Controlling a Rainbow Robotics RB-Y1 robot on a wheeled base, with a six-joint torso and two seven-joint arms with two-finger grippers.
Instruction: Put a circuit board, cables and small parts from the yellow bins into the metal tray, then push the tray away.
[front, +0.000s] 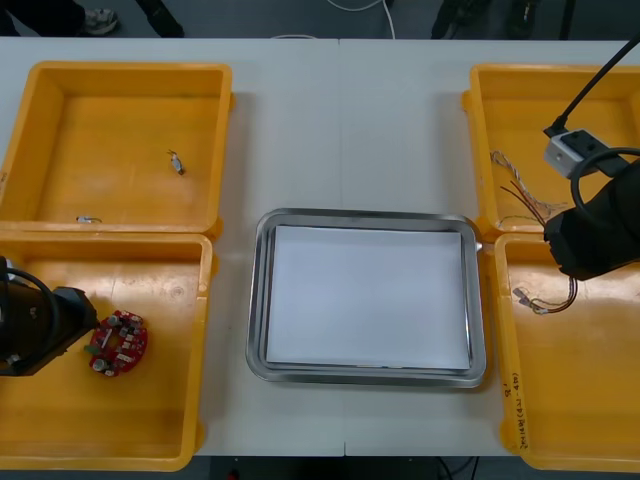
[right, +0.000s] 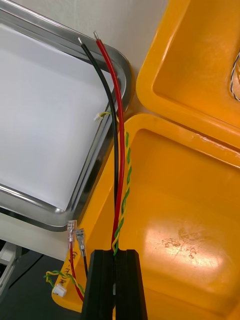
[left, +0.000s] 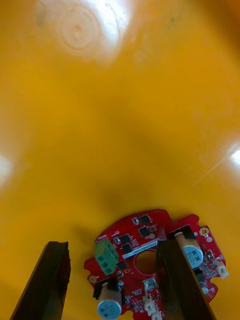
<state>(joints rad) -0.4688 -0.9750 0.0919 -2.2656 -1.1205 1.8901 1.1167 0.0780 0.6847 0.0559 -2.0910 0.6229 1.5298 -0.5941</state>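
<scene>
Left gripper (left: 116, 285), fingers (left: 50, 280) apart, over round red circuit board (left: 142, 245), lower left, right gripper (right: 115, 282) clamped on red and black cables (right: 121, 160), mid right.

You could read no text anywhere; the scrawled marks (front: 516, 400) on the near right bin (front: 505, 330) rim stayed illegible.

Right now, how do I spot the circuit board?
On the table's left side, find the near yellow bin. Near its middle, under the open left pincer, lies the circuit board: round and red, unlike the cables clamped in the right pincer.
</scene>
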